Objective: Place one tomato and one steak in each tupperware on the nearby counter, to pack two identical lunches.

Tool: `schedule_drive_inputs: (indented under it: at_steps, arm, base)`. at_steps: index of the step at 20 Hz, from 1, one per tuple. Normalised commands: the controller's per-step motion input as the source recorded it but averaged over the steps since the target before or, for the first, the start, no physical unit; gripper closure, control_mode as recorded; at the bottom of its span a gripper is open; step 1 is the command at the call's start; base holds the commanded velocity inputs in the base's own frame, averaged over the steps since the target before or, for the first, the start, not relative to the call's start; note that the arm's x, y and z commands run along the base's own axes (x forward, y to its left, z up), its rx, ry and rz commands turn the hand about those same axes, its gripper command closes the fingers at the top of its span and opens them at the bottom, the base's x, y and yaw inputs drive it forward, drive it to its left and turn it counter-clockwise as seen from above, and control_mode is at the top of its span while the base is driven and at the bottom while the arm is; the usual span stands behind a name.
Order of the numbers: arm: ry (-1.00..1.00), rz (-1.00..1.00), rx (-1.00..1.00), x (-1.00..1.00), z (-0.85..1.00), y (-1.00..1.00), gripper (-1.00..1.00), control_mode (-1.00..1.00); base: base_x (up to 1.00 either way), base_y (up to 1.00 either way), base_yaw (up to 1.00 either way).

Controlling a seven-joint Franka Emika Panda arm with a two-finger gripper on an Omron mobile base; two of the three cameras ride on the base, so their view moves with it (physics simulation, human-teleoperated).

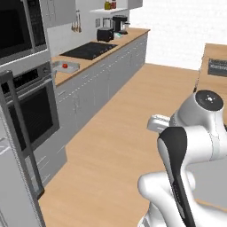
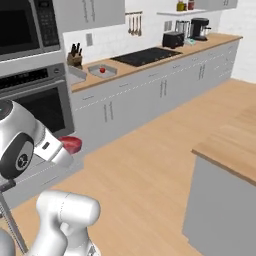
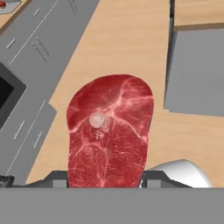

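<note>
A flat red marbled steak [image 3: 109,131] sticks out from between my gripper's [image 3: 105,179] two dark fingertips, which are shut on its near end. In the right base view the steak [image 2: 71,144] hangs above the wooden floor, in front of the oven, at my gripper [image 2: 66,148]. Far off on the counter [image 1: 104,54] a grey tupperware [image 1: 70,69] holds a small red tomato [image 1: 65,65]. The right base view also has this tupperware [image 2: 96,73] and tomato [image 2: 102,70] on the counter [image 2: 150,64]. A corner of the tupperware [image 3: 11,5] reaches the top left of the hand view.
A black stovetop [image 1: 88,50], toaster [image 1: 105,34] and coffee maker [image 1: 119,23] stand further along the counter. The wall oven [image 2: 40,107] is at the left. An island counter [image 2: 232,145] is at the right. Open wooden floor [image 2: 150,165] lies between them.
</note>
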Motion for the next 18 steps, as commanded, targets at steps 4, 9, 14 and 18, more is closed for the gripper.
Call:
schedule_drive_inputs:
  at_steps: [4,9,14,18]
  arm:
    - [0.0,0.0,0.0,0.0,0.0,0.0,1.0,1.0]
    - [0.0,0.0,0.0,0.0,0.0,0.0,1.0,1.0]
    - [0.0,0.0,0.0,0.0,0.0,0.0,1.0,1.0]
    - [0.0,0.0,0.0,0.0,0.0,0.0,1.0,1.0]
  base:
    - [1.0,-0.48,0.26]
    - [1.0,-0.03,0.49]
    - [1.0,-0.31,0.46]
    - [1.0,-0.94,0.1]
